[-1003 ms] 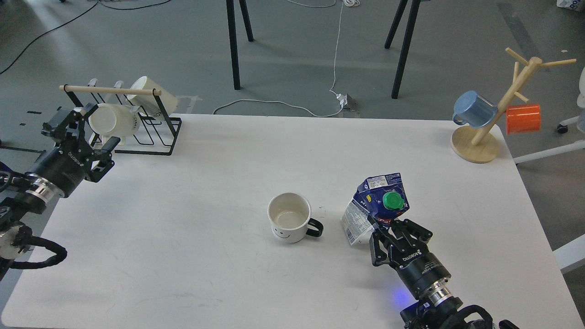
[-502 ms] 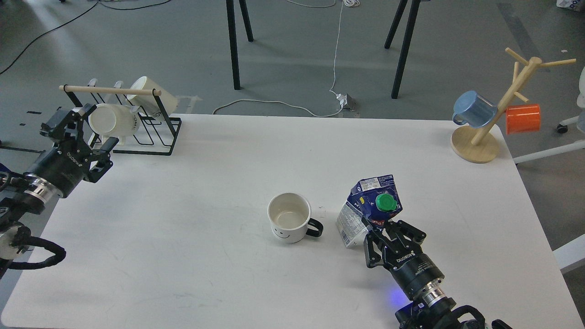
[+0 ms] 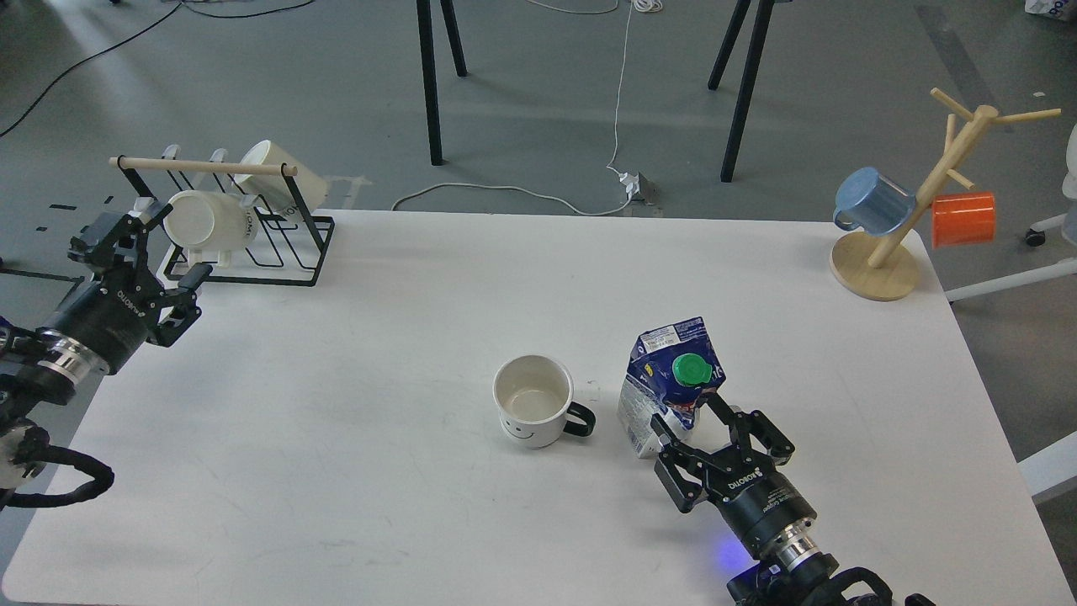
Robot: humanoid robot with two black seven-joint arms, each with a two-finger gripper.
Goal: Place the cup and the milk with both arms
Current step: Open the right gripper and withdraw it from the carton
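Milk carton (image 3: 667, 379) now released upright, right gripper (image 3: 686, 423) apart, left gripper (image 3: 147, 257) apart.

Single head view, shot from robot's own head, angled forward and down over white table (image 3: 404, 337). Table fills lower two-thirds of frame; grey floor, cables and dark stand legs (image 3: 433, 84) run along top. Left arm enters at left edge by wire mug rack (image 3: 244, 236); right arm enters at bottom right. Wooden mug tree (image 3: 917, 202) stands at far right corner. Mid-range framing: whole tabletop visible except near corners, cropped by frame edge. No second view to overlap with
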